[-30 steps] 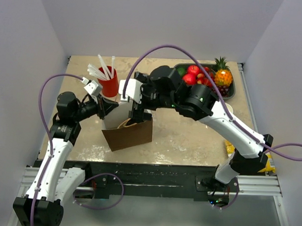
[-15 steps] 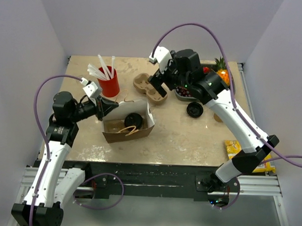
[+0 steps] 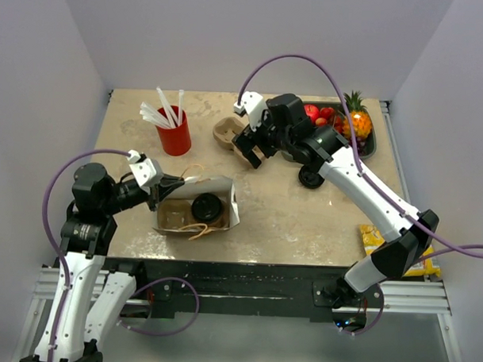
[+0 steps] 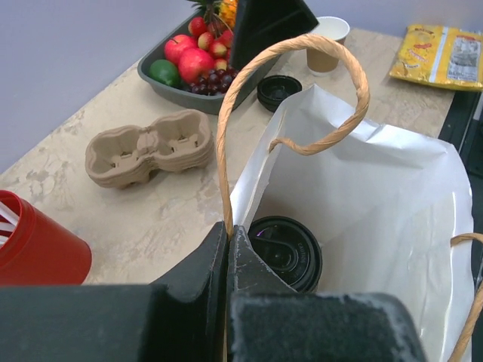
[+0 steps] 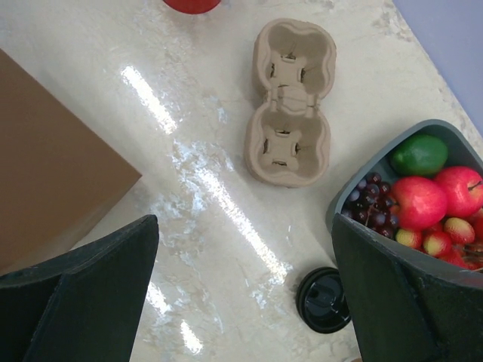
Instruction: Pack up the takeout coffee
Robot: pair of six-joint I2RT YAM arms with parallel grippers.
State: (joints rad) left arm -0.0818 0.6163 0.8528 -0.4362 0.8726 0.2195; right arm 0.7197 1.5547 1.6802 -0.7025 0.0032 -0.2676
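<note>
The takeout coffee [image 3: 206,207] stands inside the paper bag [image 3: 217,185]; only its round black lid shows. In the left wrist view the lid [image 4: 287,253] sits at the bottom of the bag's white inside [image 4: 377,196]. My left gripper [image 3: 168,184] is shut on the bag's tan twine handle [image 4: 302,47] at the bag's left rim [image 4: 228,249]. My right gripper [image 3: 250,149] is open and empty, above the table behind and to the right of the bag [image 5: 241,302]. The bag's brown side [image 5: 45,158] shows at the left of the right wrist view.
A pulp cup carrier [image 3: 227,131] lies behind the bag, under my right gripper [image 5: 290,102]. A red cup of straws [image 3: 173,131] stands back left. A loose black lid [image 3: 310,178], a fruit tray [image 3: 368,142] and a yellow packet [image 3: 372,236] are on the right. A lidless paper cup [image 4: 327,34] stands beyond the lid.
My right gripper left the bag, sinking to the back right, and the coffee stayed inside. My left gripper pulled the handle nearer and a little up, dragging the bag with it.
</note>
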